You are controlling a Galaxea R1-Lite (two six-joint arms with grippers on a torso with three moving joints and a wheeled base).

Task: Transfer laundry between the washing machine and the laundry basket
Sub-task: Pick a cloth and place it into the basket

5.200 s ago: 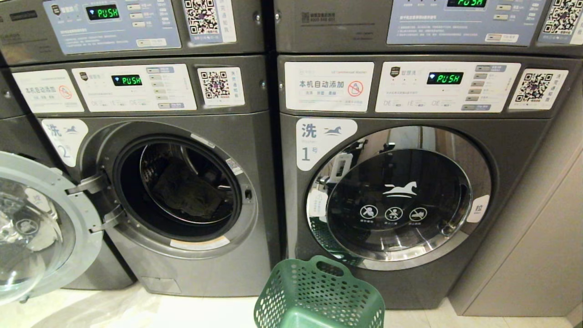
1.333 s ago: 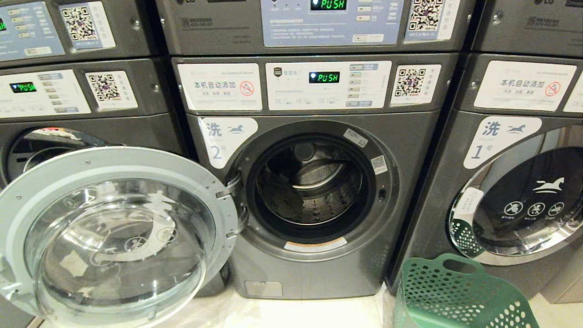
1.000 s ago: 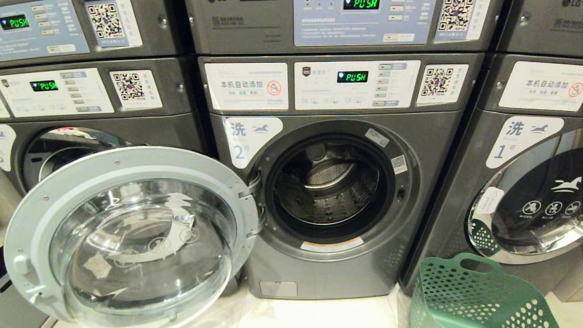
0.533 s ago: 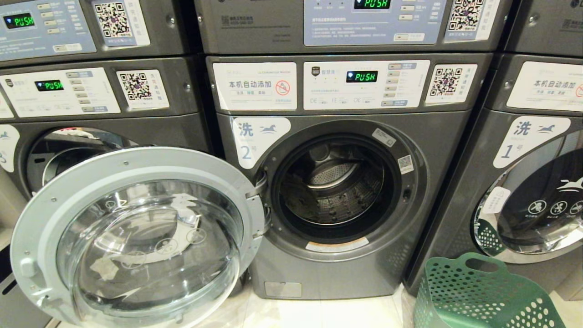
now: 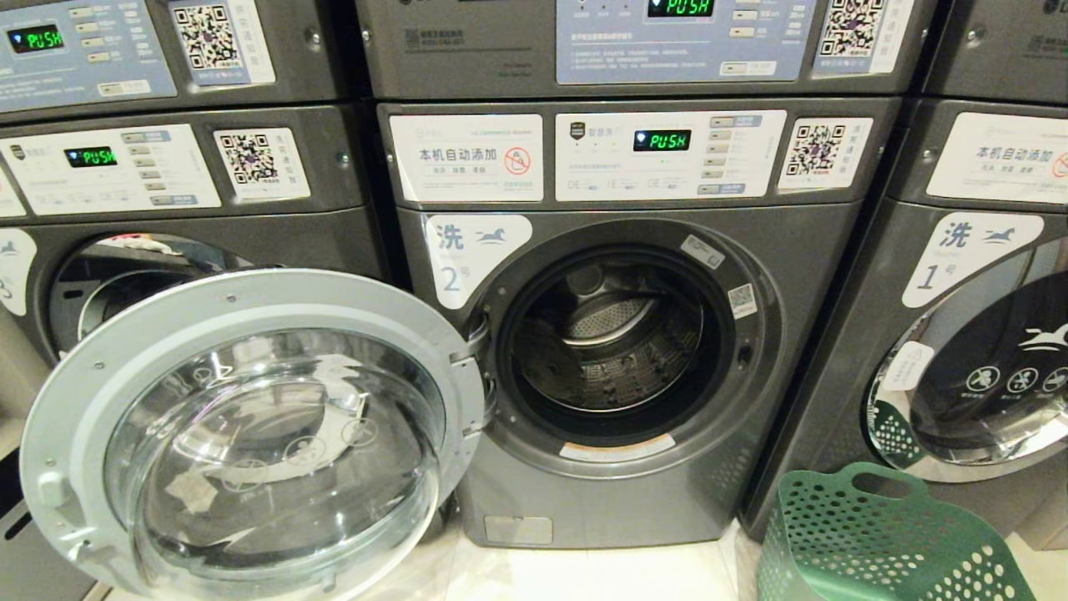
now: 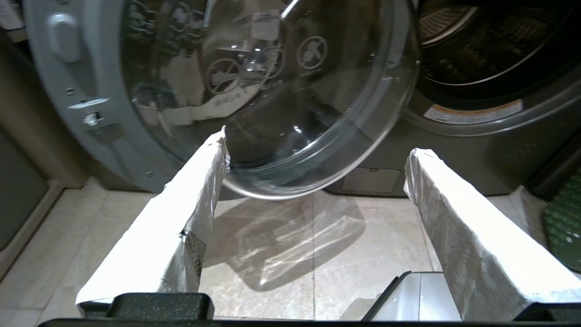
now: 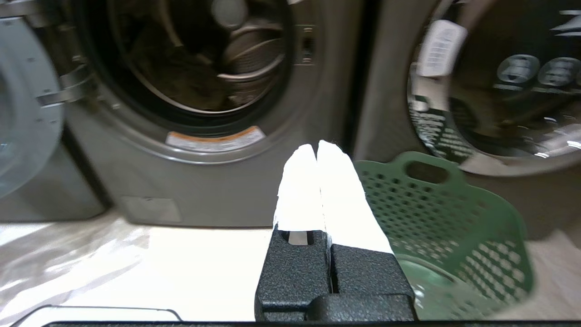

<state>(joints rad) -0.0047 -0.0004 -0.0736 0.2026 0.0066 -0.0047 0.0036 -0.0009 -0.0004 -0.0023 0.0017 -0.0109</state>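
Observation:
Washing machine no. 2 (image 5: 617,209) stands in the middle of the head view, its round glass door (image 5: 250,434) swung wide open to the left. A dark piece of laundry (image 7: 181,77) lies low in the steel drum (image 5: 613,351). The green perforated laundry basket (image 5: 884,542) sits on the floor to the machine's right. Neither arm shows in the head view. My left gripper (image 6: 317,147) hangs low and open with nothing in it, just short of the open door (image 6: 272,91). My right gripper (image 7: 317,147) is shut on nothing, pointing between the machine and the basket (image 7: 445,213).
Machine no. 1 (image 5: 984,367), door closed, stands at the right behind the basket. A third machine (image 5: 125,275) on the left is partly covered by the open door. More machines are stacked above. Pale floor tiles (image 5: 601,576) run in front.
The whole picture slid to the right as the camera moved, bringing machine no. 2 to the middle. Over the last half second nothing has shifted.

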